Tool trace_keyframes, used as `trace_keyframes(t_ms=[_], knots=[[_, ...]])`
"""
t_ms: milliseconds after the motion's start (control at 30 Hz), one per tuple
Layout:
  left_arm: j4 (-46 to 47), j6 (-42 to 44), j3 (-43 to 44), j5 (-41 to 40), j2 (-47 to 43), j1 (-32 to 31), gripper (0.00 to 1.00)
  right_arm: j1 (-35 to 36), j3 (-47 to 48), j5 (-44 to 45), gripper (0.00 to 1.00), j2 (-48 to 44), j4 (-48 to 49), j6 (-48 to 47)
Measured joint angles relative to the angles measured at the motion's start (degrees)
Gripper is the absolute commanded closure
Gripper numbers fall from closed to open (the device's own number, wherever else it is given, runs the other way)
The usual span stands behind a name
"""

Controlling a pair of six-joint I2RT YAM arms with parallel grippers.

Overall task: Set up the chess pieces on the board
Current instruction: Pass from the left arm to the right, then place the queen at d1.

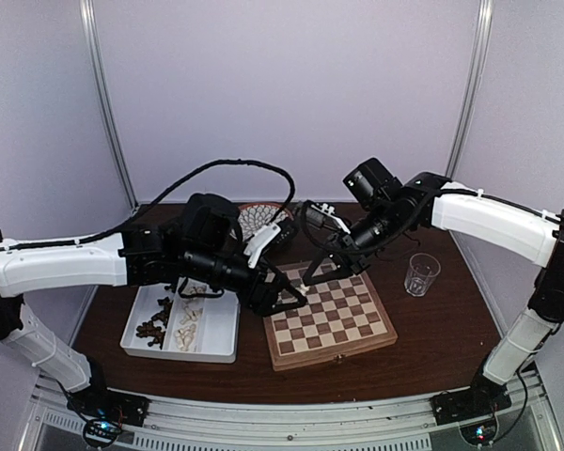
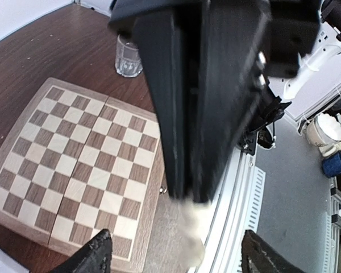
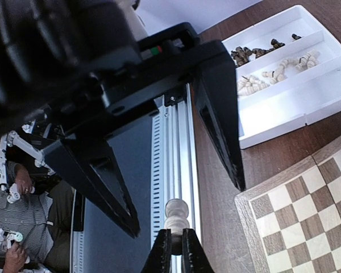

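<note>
One cream chess piece [image 3: 176, 213] is in the grip of the right gripper [image 3: 173, 239], whose fingers are closed on its lower end, with the turned head standing up above the tips. In the top view this piece sits at frame centre, in the air at the upper-left corner of the board [image 1: 331, 319].

Left gripper [image 2: 176, 250]: fingers spread wide, one on each side of the held piece, not touching it.

One board, lying flat in the lower centre-right of the top view.

One white tray [image 1: 221, 324], lower left, beside the board. It holds a cluster of dark pieces [image 1: 154, 329] in its left compartment and a cluster of cream pieces [image 1: 189, 325] in the next. Both are too small to count.

One clear glass [image 1: 421, 274], upright, right of the board and apart from it.

One round patterned plate [image 1: 260, 218], above the board, partly hidden by the arms.

All rest on one dark wooden table [image 1: 451, 319].
</note>
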Motion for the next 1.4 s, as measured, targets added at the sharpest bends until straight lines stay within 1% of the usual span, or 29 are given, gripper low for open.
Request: trace_keyframes(t_ms=[133, 333, 467, 600, 733, 967, 1133, 1400], knots=[[-4.15, 1.7, -2.43, -2.38, -4.76, 0.0, 0.19, -1.22, 2.32, 5.49, 1.0, 0.0, -3.85, -5.29], [-12.41, 4.59, -6.49, -10.03, -15.04, 0.5, 0.18, -2.16, 1.7, 19.12, 1.0, -0.9, -7.91, -15.17], [-14.93, 5.29, -10.27, -13.97, -19.71, 5.07, 0.18, -2.19, -0.9, 28.02, 1.0, -2.49, -8.94, -20.0], [-15.23, 5.18, -13.6, -16.44, -21.0, 11.1, 0.18, -2.19, -4.87, 34.12, 1.0, -4.0, -8.85, -22.27], [-14.73, 4.98, -14.1, -17.92, -20.35, 11.8, 0.19, -2.21, -9.92, 39.54, 1.0, -5.92, -8.7, -23.54], [-12.57, 2.58, -14.6, -24.02, -18.32, 11.74, 0.19, -2.45, -19.1, 47.12, 1.0, -10.58, -7.56, -24.59], [-11.43, 1.27, -14.73, -25.64, -18.34, 11.74, 0.19, -2.91, -22.97, 50.88, 1.0, -12.26, -6.6, -25.0], [-11.17, 0.17, -14.86, -27.15, -19.52, 11.74, 0.19, -2.91, -23.39, 49.94, 1.0, -12.46, -6.05, -25.2]])
